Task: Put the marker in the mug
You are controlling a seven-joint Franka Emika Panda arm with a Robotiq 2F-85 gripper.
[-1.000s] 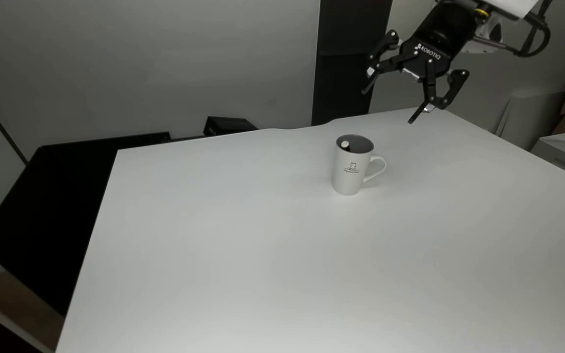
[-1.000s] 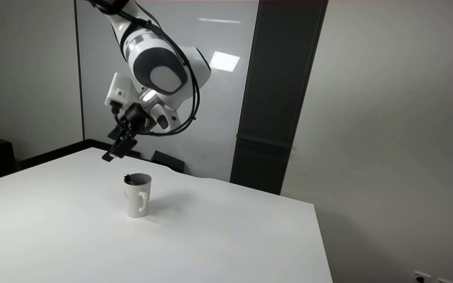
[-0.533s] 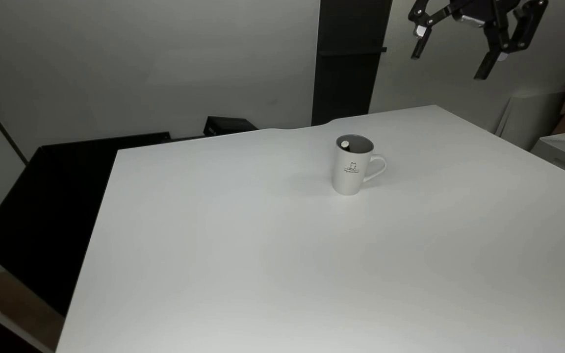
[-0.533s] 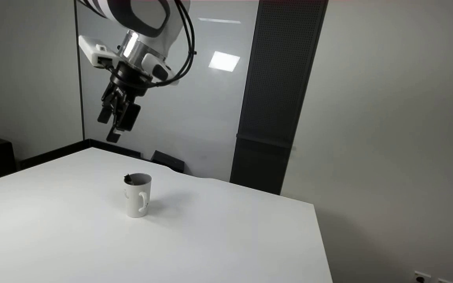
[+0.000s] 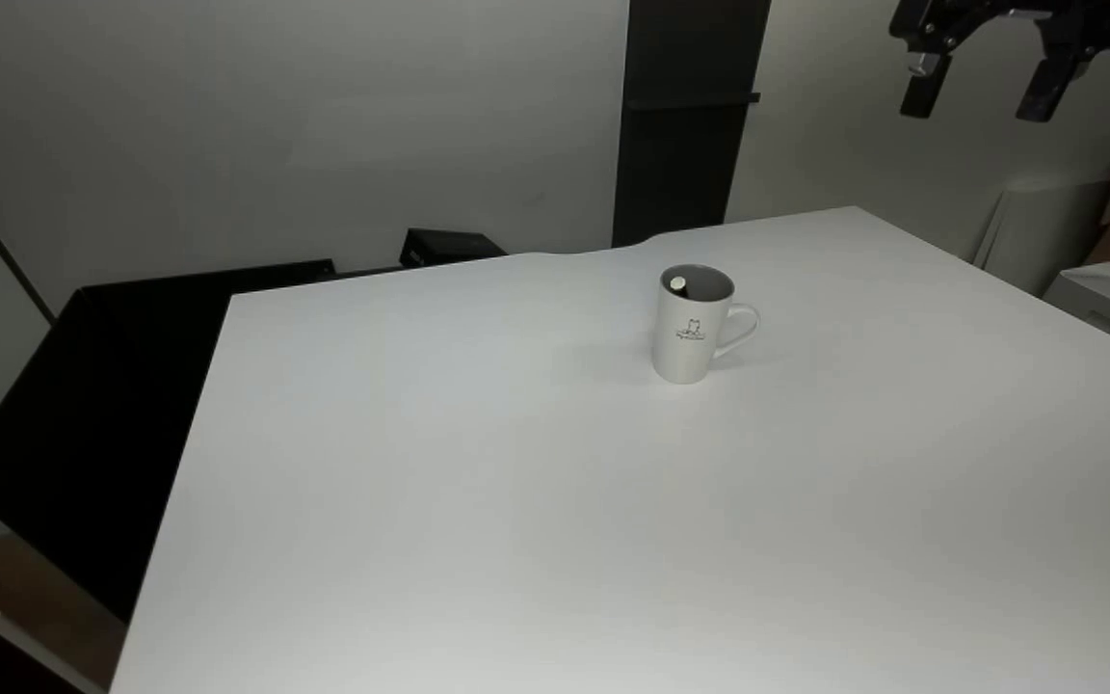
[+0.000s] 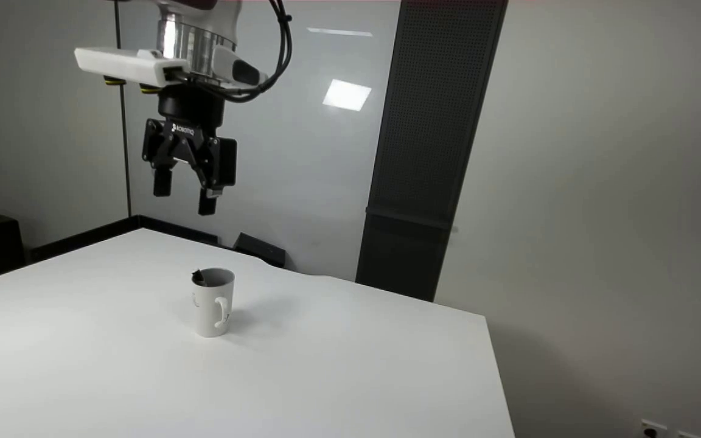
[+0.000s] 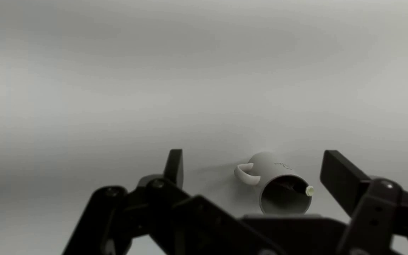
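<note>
Hanging empty, jaws spread wide, the gripper (image 6: 184, 204) is clear of the mug (image 6: 206, 313).

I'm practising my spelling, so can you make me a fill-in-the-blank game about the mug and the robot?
The marker is ____ the mug, not beside it.
The mug's outside is mostly the colour ____.
The mug stands ____ on the table, not tipped over.
The jaws are spread apart, so they are ____, not shut.

Missing words: inside; white; upright; open.
</note>
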